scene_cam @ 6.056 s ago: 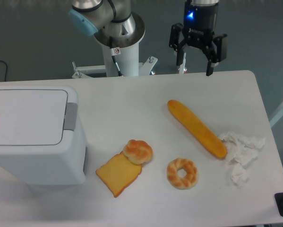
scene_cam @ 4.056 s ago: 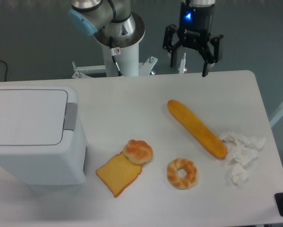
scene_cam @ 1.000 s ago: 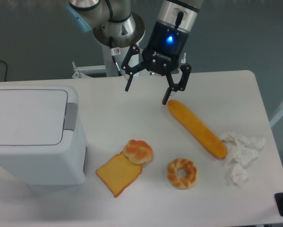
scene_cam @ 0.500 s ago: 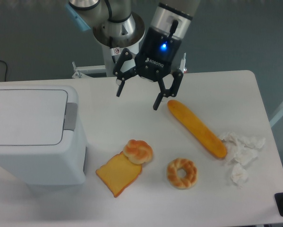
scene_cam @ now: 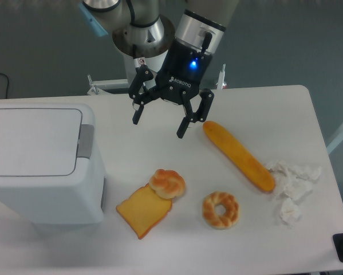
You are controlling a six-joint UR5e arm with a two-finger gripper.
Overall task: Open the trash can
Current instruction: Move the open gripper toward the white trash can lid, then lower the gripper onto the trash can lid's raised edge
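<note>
A black two-finger end effector (scene_cam: 157,122) with a glowing blue light on its body is seen from above, hanging over the far middle of a white desk (scene_cam: 160,149). Its fingers are spread wide apart and nothing is held between them.

To the left of the end effector and nearer the camera, well apart from it, a large white boxy plastic trash can (scene_cam: 42,163) with rounded corners is stood at the desk's left edge. Its flat rectangular lid (scene_cam: 32,142) is shut. A grey push tab (scene_cam: 86,141) is set on the side of the lid that faces the end effector. The lid's long axis is laid left to right across the picture.

White lettering is printed on the end effector's black body, but it is too small to be read with certainty. A small round red-and-white sticker (scene_cam: 141,61) is seen on the white arm base behind it; its writing cannot be read.

Just to the right of the end effector a long golden baguette (scene_cam: 238,155) is laid slantwise. Further right, crumpled white tissue (scene_cam: 291,186) is scattered. Nearer the camera, a round knotted bun (scene_cam: 166,183) is rested on the corner of an orange slice of toast (scene_cam: 143,211), with a ring-shaped bagel (scene_cam: 220,209) beside them.
</note>
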